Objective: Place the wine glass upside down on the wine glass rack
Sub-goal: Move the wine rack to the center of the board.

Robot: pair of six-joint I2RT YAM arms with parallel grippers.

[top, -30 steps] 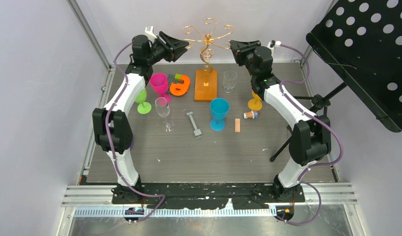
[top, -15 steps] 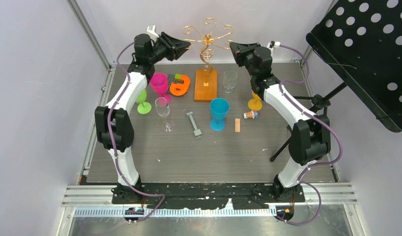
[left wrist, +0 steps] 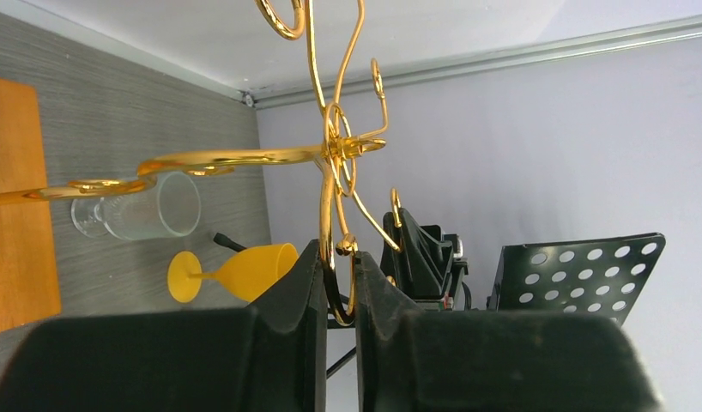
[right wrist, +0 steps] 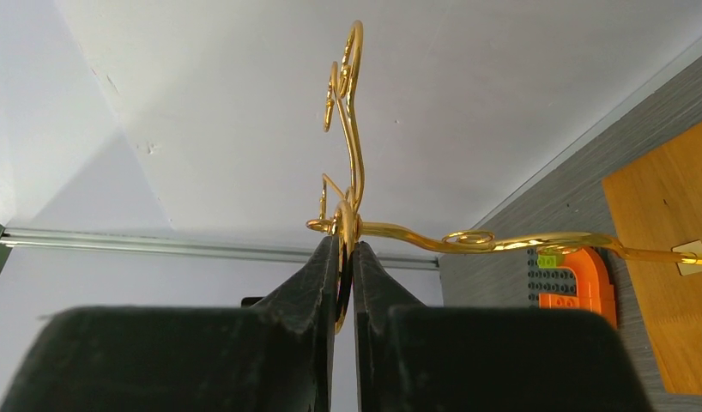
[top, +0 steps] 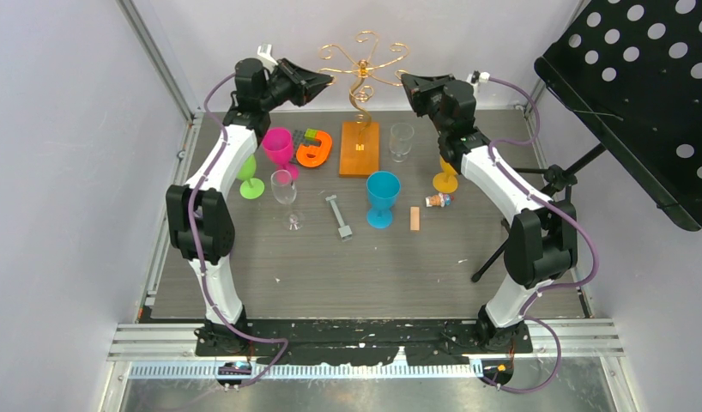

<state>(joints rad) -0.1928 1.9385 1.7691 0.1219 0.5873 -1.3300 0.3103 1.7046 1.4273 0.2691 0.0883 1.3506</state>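
The gold wire wine glass rack (top: 363,64) stands on its orange wooden base (top: 360,148) at the back of the table. My left gripper (top: 324,79) is shut on a scrolled arm on the rack's left side; the gold loop sits between its fingertips (left wrist: 339,257). My right gripper (top: 407,82) is shut on a scrolled arm on the rack's right side (right wrist: 346,249). A clear stemmed wine glass (top: 285,193) stands upright on the table, apart from both grippers. No glass hangs on the rack.
Around the base stand a pink goblet (top: 279,146), a green goblet (top: 250,178), a blue goblet (top: 383,197), a yellow goblet (top: 446,176) and a clear tumbler (top: 402,140). An orange toy (top: 314,148), a grey bolt (top: 338,216) and a small wood block (top: 414,220) lie nearby. A black perforated stand (top: 639,94) is at the right.
My left gripper has barely moved but has closed on the rack's left arm. My right gripper has barely moved. The rack and glasses stay in place.
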